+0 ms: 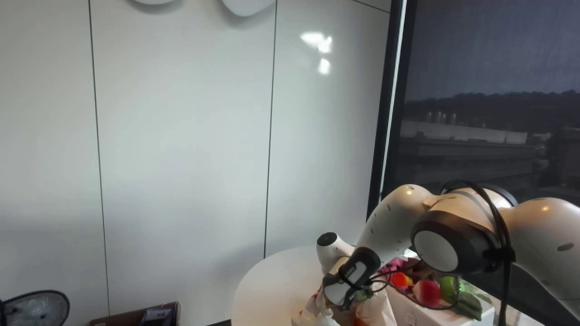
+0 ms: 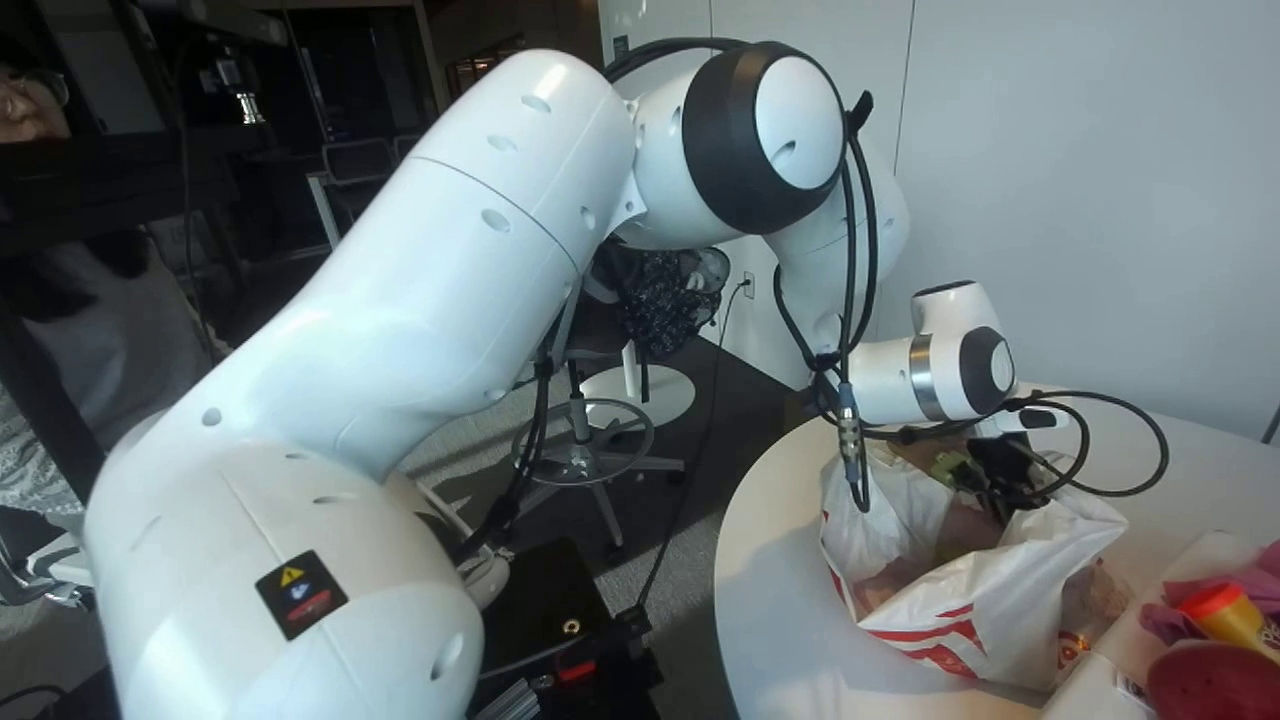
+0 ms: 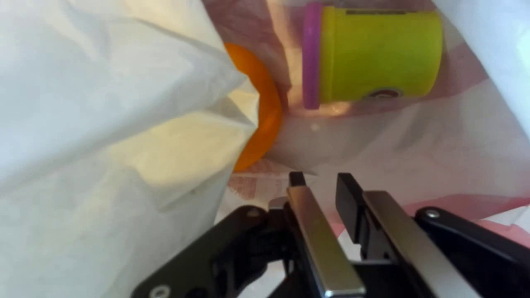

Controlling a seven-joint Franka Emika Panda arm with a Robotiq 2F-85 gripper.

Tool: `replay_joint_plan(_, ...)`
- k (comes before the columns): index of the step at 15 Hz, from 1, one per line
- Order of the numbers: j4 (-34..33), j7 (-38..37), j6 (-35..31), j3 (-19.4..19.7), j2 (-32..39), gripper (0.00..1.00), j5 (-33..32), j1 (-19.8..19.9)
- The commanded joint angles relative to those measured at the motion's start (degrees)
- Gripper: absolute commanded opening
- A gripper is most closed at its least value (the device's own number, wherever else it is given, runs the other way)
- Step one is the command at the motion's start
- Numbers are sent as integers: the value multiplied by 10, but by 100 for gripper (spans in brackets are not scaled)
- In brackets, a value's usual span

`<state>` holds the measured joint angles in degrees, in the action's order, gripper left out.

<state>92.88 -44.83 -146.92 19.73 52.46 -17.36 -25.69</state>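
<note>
Closest to the wrist camera, the gripper (image 3: 321, 180) reaches down into a white bag (image 2: 1010, 590) with red print, its fingers (image 3: 350, 207) parted by a narrow gap — only bag lining shows between them, so it grasps no object. Whether the tips touch that lining cannot be told. Just beyond them, an orange thing (image 3: 269, 111) with a curved edge lies mostly hidden behind a fold of the bag — what it is cannot be made out. Farther on, a yellow tub (image 3: 377, 54) with a purple lid rests on its side in the bag, near but apart from the fingertips, its print blurred. In both exterior views the fingertips are lost inside the bag. It stands on a round white table (image 2: 770, 560), beside a white box (image 1: 426, 317) carrying a red item (image 1: 427, 293) and a green item (image 1: 448, 287); at the right edge of an exterior view a red-lidded yellow container (image 2: 1235, 620) is cut off by the frame.
</note>
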Motion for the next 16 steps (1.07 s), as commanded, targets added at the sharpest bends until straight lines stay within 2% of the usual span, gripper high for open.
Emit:
replay_joint_plan(1,30,-25,25,-5,-32,59,-8,-12)
replay_joint_plan(6,53,-43,87,-53,-76,96,20,1)
replay_joint_plan(7,58,-52,100,-61,-87,99,24,2)
replay_joint_plan(11,65,-78,90,-66,-89,100,3,7)
replay_joint_plan(16,56,-63,64,-75,-61,100,-1,30)
